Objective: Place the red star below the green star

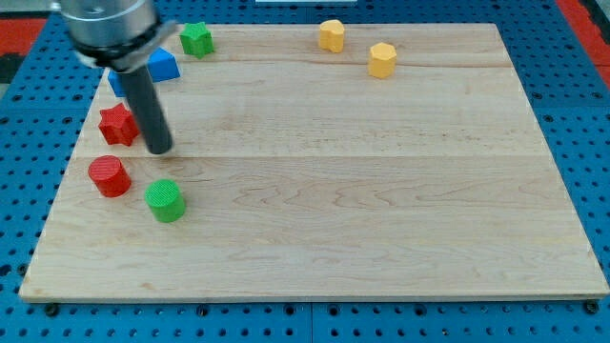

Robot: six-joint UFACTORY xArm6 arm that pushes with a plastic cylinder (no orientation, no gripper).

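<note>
Nearest the view's bottom sit one green cylinder point(166, 200) and one red cylinder point(110, 176). Above them, my tip point(158, 150) rests just right of the one red star point(118, 124) (contact unclear). There is no pincer, only the rod. Beyond are two blue blocks point(162, 65), one partly hidden, then one green star point(197, 39) and two yellow blocks point(382, 59) on the wooden board point(381, 210).

My tip point(158, 150) sat just right of red star point(118, 124); red cylinder point(110, 176), green cylinder point(166, 200) crowded below; blue block point(162, 65) stood above toward green star point(196, 39).
</note>
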